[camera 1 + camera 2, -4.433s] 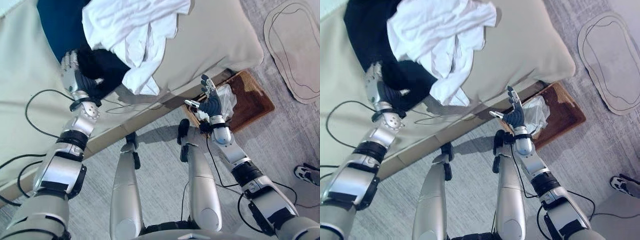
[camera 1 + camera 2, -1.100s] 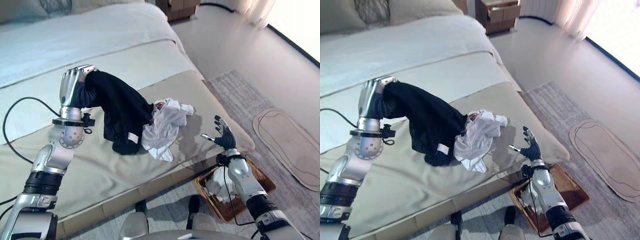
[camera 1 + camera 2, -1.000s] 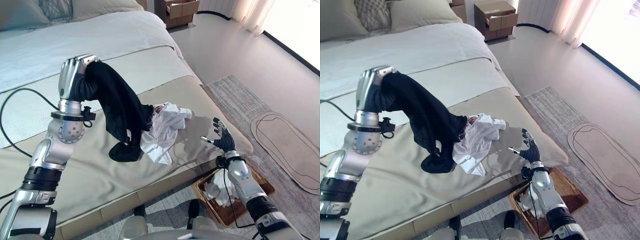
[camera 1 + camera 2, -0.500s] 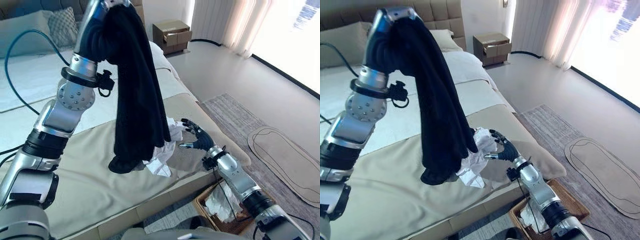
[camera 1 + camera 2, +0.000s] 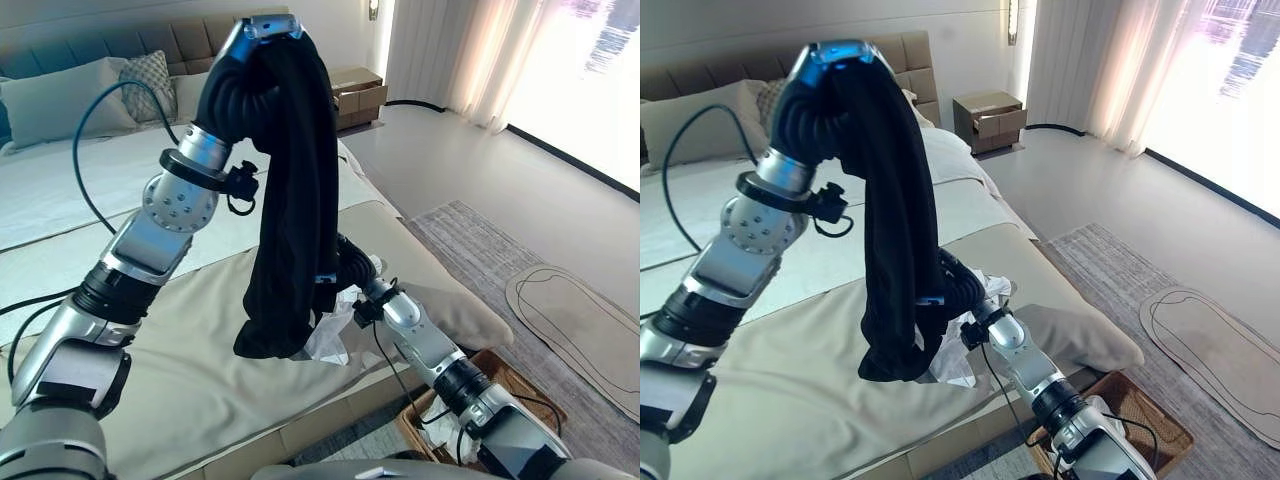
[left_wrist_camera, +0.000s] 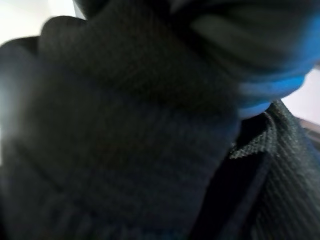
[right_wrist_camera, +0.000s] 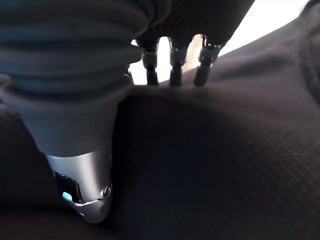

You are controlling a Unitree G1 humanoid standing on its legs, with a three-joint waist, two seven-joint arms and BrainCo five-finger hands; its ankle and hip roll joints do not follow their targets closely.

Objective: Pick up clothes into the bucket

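Black garment [image 5: 295,200] hanging high over the bed's [image 5: 180,360] near edge, our left hand [image 5: 262,30] clamped on its top, our right hand [image 5: 958,285] against its lower folds, grip we cannot tell, white clothes [image 5: 330,335] beneath, basket [image 5: 510,385] on the open floor beside.

A bed [image 5: 60,190] with pillows [image 5: 60,100], a nightstand [image 5: 990,120], pale curtains [image 5: 1090,70], a grey rug [image 5: 480,240], bright daylight.

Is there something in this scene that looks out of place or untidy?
Yes. A crumpled white garment lies bunched on the beige bed cover near the edge, not in the basket on the floor beside the bed. The black garment hangs from the raised left hand, its lower end sagging onto the white one.
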